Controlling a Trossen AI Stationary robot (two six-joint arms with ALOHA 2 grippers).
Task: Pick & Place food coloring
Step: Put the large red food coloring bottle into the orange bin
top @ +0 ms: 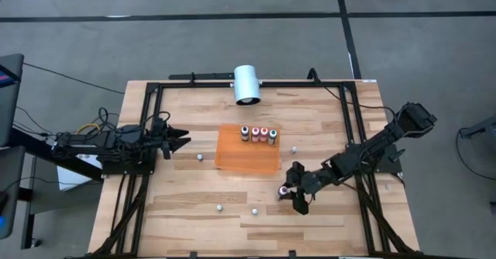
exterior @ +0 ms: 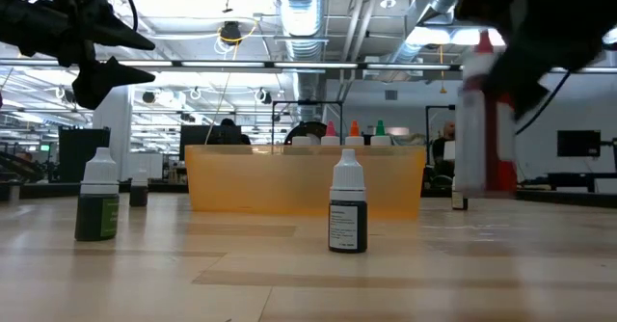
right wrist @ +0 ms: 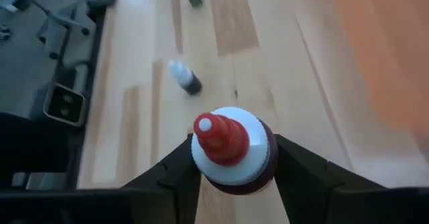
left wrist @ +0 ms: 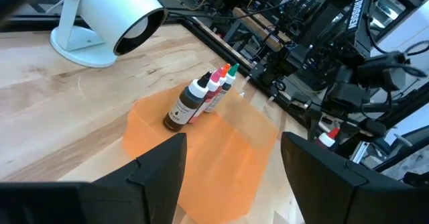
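Four small food coloring bottles (top: 258, 134) stand upright in a row on their bases, on the far part of the orange tray (top: 246, 160); the left wrist view shows them too (left wrist: 201, 96). My right gripper (top: 287, 191) is right of the tray's near right corner, shut on a red-tipped bottle (right wrist: 231, 143), which shows blurred in the low view (exterior: 482, 120). My left gripper (top: 183, 141) hangs open above the table left of the tray, pointing at it. My right gripper pinches the red-tipped bottle between its two fingers (right wrist: 175, 174), one on each side of the dark red body (right wrist: 263, 177) just below the white cap. The bottle stands upright in the hold. In the low view its base (exterior: 479, 187) looks lifted clear of the table.
Loose bottles stand on the wood: one left of the tray (top: 200, 157), one right of it (top: 294, 148), two near the near edge (top: 219, 208) (top: 254, 211). A large white cylinder (top: 247, 84) lies at the far edge. A black frame (top: 147, 104) borders the table.
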